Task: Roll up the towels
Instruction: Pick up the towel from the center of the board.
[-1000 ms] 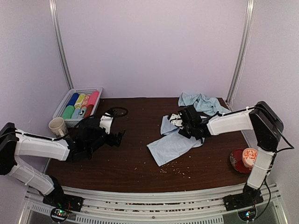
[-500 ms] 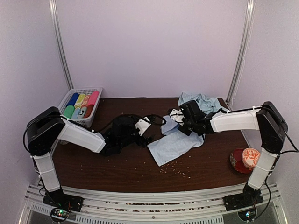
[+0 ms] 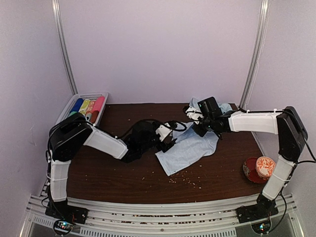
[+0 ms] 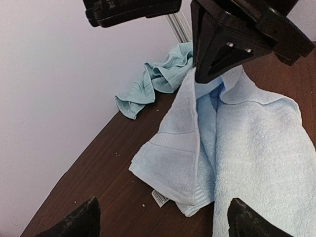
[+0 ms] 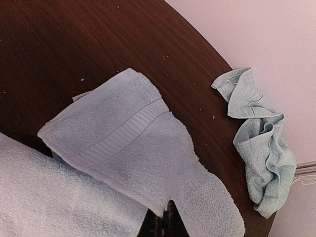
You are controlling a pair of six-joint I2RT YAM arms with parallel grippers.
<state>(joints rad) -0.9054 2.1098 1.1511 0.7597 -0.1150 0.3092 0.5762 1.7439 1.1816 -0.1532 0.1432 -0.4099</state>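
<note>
A red bowl [image 3: 257, 169] sits at the table's [image 3: 108, 173] near right. Mid-table lies 1 towel [image 3: 185, 150], mostly flat. The left gripper [image 4: 164, 215], fingers spread wide, hovers low at its left edge, holding nothing. The right gripper [image 4: 208, 69] is pinched on this towel's far corner, lifting a fold. Behind, a 2nd towel [image 3: 222, 107] lies crumpled at the far right. A basket [image 3: 66, 111] sits far left.
</note>
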